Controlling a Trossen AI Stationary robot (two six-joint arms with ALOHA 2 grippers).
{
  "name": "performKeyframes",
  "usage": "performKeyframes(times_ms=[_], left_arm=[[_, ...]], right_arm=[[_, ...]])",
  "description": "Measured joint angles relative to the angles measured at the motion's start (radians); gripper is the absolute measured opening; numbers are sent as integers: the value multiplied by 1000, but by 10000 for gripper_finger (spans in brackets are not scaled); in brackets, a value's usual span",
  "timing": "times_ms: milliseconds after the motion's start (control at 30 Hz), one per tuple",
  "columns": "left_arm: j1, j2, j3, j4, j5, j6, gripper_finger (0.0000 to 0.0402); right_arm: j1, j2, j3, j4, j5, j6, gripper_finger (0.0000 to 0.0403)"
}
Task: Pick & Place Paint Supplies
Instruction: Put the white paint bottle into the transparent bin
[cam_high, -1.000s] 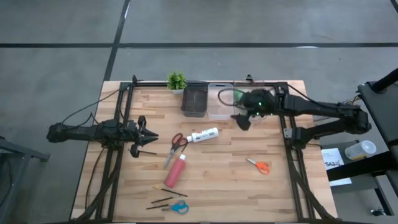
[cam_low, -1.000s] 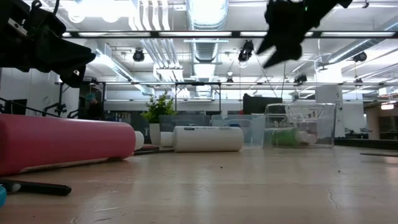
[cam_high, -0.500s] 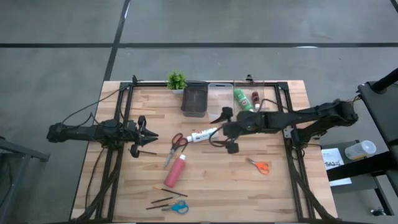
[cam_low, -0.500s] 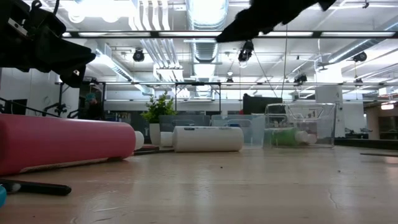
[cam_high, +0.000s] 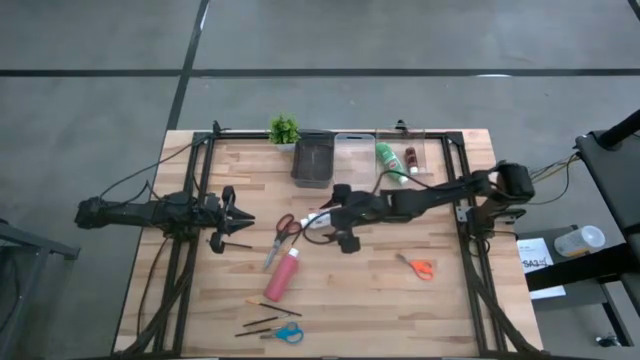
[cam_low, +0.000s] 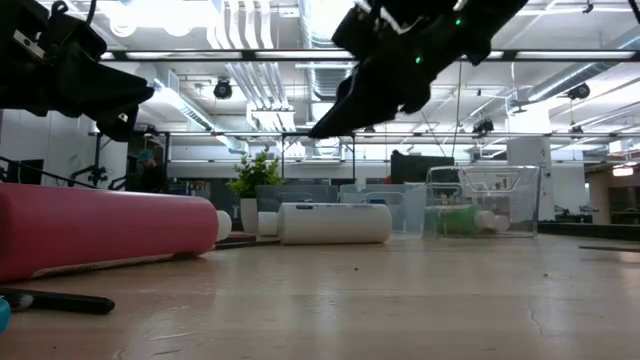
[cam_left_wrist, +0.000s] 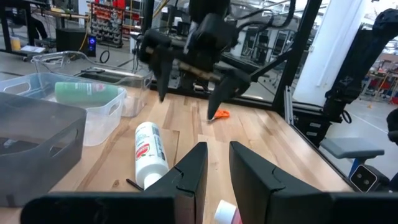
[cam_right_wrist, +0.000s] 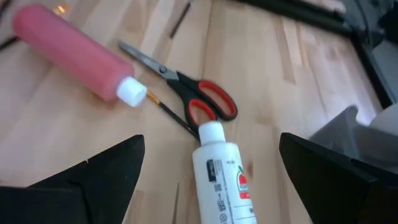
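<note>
My right pincer hangs in the air just above the white paint tube, and its two fingers stand wide apart with nothing between them. The white paint tube lies flat on the bench, and I will tell where everything else is from it. Right by its cap lie the scissors with red handles, with their handles next to the cap and their blades pointing away. A thin dark brush lies by the cap too, under the red handles. The pinkish-red paint tube lies a bit past the scissors, toward the front edge of the bench. Farther that way, near the front edge, lie more thin dark brushes and the scissors with blue handles. The scissors with orange handles lie well apart from the white tube, on the right side of the bench. Behind the white tube, at the back of the bench, a dark bin and a clear bin stand side by side. The green paint tube and the tiny brown tube lie in another clear box just beside those. A small green plant stands next to the dark bin. My left pincer waits well off to the left of the white tube, with a small gap between its fingers and nothing in it.
</note>
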Motion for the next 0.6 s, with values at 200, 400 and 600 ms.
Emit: performKeyframes(times_ms=[200,400,600], left_arm=[[0,-1,0,0,-1,0,77],[0,-1,0,0,-1,0,77],[0,-1,0,0,-1,0,77]], right_arm=[[-39,70,5,-8,1,5,371],[-91,119,4,-12,1,35,371],[-114,142,3,-57,-15,47,371]])
